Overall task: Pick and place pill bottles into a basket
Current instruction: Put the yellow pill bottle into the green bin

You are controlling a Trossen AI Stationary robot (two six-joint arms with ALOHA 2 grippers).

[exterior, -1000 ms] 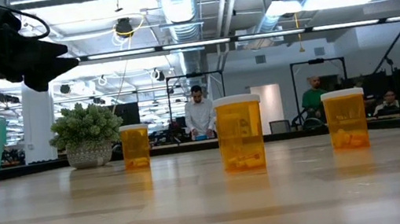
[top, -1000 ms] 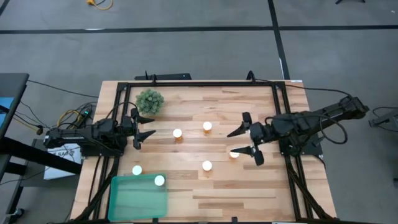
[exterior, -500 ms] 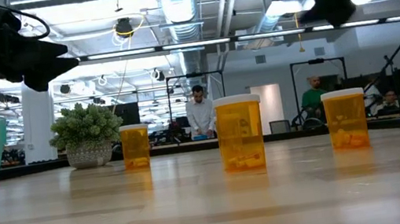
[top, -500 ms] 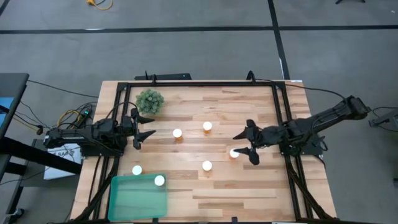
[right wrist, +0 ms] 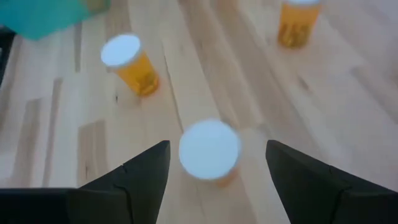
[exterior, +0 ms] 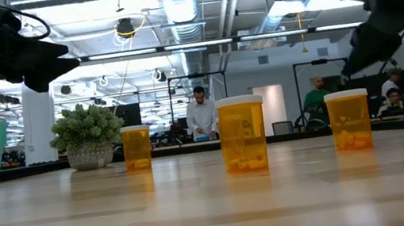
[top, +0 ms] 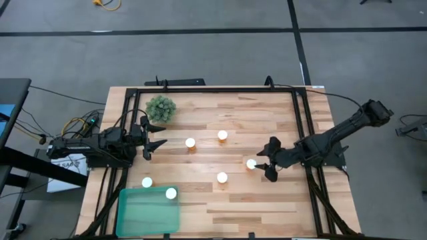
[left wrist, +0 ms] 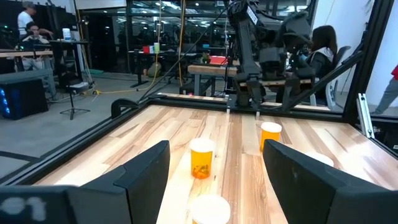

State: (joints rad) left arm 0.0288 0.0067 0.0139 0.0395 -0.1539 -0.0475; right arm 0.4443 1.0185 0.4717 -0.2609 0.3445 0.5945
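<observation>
The left gripper (top: 155, 135) hung idle at the table's nine o'clock edge, its fingers spread with nothing between them, just below the small plant (top: 161, 107). Toward seven o'clock lay the basket (top: 148, 210); one pill bottle (top: 171, 193) stood at its upper right rim, whether inside or just at the wall could not be told, and another bottle (top: 147, 182) stood just outside its top edge. Two bottles stood near the table's middle, one (top: 190, 143) to the left and one (top: 222, 135) just right of it, and a fifth (top: 222, 177) toward six o'clock.

At three o'clock of the middle, the right gripper (top: 267, 161) hovered with its fingers apart beside the target bottle (top: 251, 163), holding nothing. In the right wrist view that white cap (right wrist: 209, 149) sat between the two dark fingers. Judged from this, the step in hand was the approach: it would go best with the cap kept centred, the fingers lowered past it to close on the amber body.

The target stood well apart from its neighbours, so there was room to close. The carry toward seven o'clock would pass near the fifth bottle and call for height. The frame rail (top: 306, 133) ran close behind the right arm.
</observation>
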